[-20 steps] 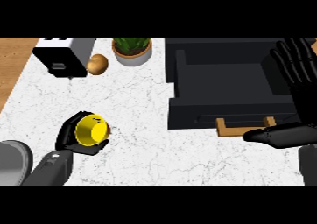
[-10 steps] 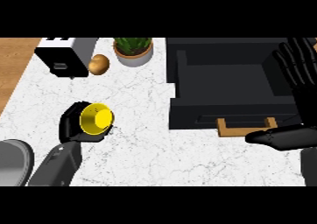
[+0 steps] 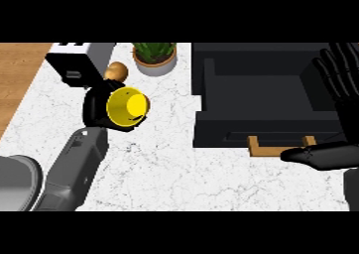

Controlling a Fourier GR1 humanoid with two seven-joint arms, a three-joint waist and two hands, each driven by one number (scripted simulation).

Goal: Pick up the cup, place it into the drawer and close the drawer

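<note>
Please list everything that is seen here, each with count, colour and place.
cup: one, yellow, held over the counter's left part
drawer: one, black, open, right
toaster: one, black and white, far left
plant: one, green, potted, far middle
brown thing: one, beside the toaster
grey thing: one, near left corner
counter: one, white marble
left hand: black, fingers curled round the cup
right hand: black, open, resting at right edge

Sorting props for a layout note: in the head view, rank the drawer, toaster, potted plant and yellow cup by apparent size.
1. drawer, by far.
2. toaster.
3. potted plant and yellow cup look alike; the cup is held in the left robot hand, perhaps nearer the camera, so I won't rank them.
</note>
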